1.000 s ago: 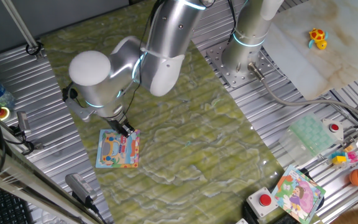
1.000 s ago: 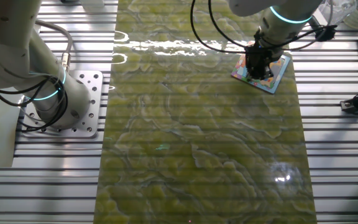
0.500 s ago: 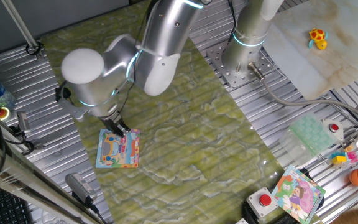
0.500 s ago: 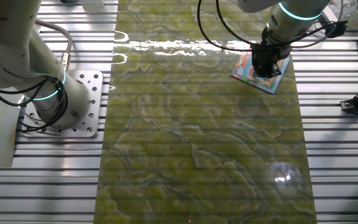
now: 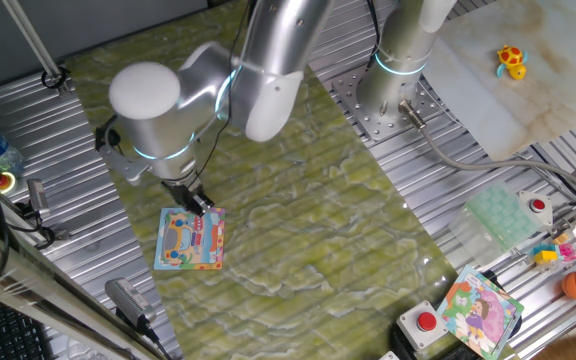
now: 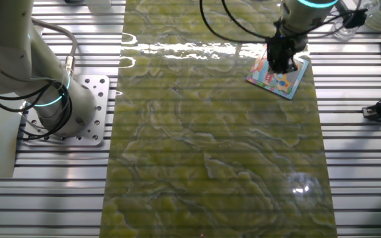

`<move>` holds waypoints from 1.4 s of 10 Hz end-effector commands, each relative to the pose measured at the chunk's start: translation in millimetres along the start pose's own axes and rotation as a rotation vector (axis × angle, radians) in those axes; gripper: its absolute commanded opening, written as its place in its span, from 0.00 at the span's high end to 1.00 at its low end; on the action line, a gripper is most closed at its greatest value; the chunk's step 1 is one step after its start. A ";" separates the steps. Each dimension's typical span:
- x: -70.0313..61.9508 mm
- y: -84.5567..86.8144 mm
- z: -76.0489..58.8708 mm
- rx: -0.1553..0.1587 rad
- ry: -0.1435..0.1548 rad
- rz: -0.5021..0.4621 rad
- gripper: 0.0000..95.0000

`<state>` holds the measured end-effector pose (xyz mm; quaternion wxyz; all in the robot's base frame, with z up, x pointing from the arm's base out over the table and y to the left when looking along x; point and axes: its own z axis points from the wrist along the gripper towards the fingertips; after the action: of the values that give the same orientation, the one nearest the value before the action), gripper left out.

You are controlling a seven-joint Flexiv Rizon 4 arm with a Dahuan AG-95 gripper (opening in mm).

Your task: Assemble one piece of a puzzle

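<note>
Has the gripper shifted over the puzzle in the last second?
Barely. The gripper has mainly lifted straight up; in the other fixed view it was lower over the board a second ago.

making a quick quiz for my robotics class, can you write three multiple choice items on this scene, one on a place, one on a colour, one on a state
1. Where is the gripper?
A. over the far edge of the puzzle
B. beside the red button
C. above the orange ball

2. What colour is the puzzle's border?
A. black
B. light blue
C. dark red

3. How does the puzzle lie?
A. propped upright against the arm
B. flat on the green mat
C. hanging off the table edge

Answers:
1. A, the fingertips sit at the board's upper edge in one fixed view, and over the board in the other.
2. B, a pale blue frame surrounds the orange and pink picture.
3. B, the board rests flat on the mat in both views.
</note>
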<state>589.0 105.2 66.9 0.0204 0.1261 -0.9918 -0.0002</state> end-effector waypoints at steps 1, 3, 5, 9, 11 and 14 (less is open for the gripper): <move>10.1 12.7 -21.5 0.013 0.051 0.210 1.00; 14.5 14.0 -24.7 0.010 0.060 0.204 1.00; 16.1 13.3 -24.3 0.019 0.029 0.321 1.00; 18.0 12.1 -23.3 0.007 -0.005 0.329 1.00; 18.5 12.4 -23.8 0.005 -0.005 0.316 1.00; 19.1 13.1 -24.7 0.004 -0.005 0.299 1.00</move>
<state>566.7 112.1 92.3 0.0115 -0.0261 -0.9996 0.0034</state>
